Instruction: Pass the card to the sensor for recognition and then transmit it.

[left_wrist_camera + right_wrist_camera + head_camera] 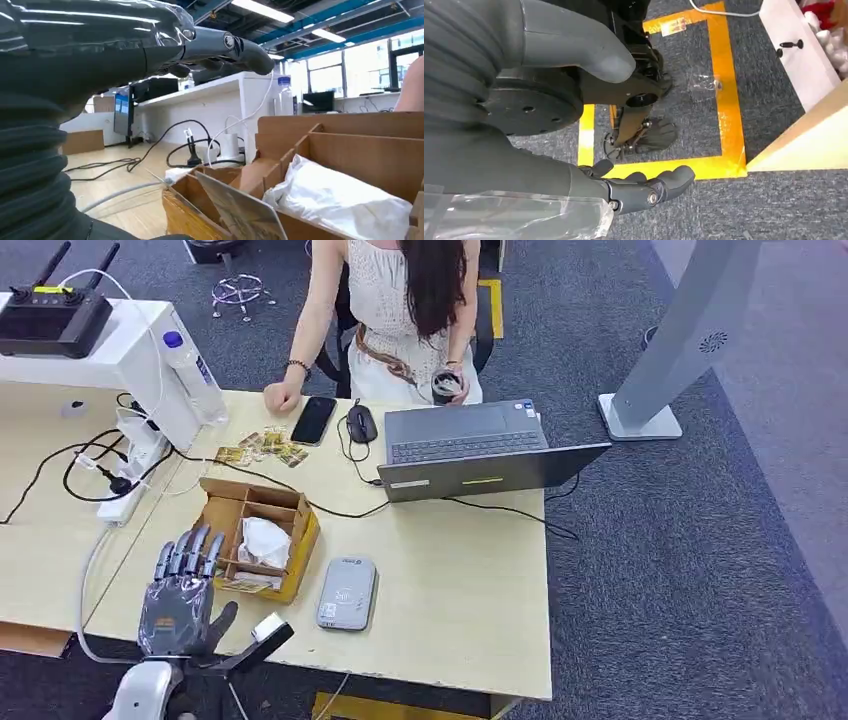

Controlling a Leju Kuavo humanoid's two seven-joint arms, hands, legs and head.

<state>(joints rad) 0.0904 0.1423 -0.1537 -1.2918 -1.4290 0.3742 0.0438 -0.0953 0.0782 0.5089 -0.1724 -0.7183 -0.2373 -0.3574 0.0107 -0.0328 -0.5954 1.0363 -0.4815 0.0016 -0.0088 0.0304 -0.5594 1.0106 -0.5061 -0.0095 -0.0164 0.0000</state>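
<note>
Your light wooden table [470, 570] carries a compartmented cardboard box [258, 537] near the front left, a grey sensor pad [347, 593] just beside it, an open laptop [470, 452], a mouse [362, 423], a black phone [314, 420], scattered cards [262, 449], a white power strip [133, 480] and trailing cables [70, 472].

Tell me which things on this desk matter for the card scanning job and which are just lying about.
Job things:
cardboard box with a white plastic bag in it
card at the box's near edge
grey sensor beside the box
left hand, empty, fingers apart, near the box

Lying about:
laptop
phone
mouse
water bottle
power strip
loose packets
</note>
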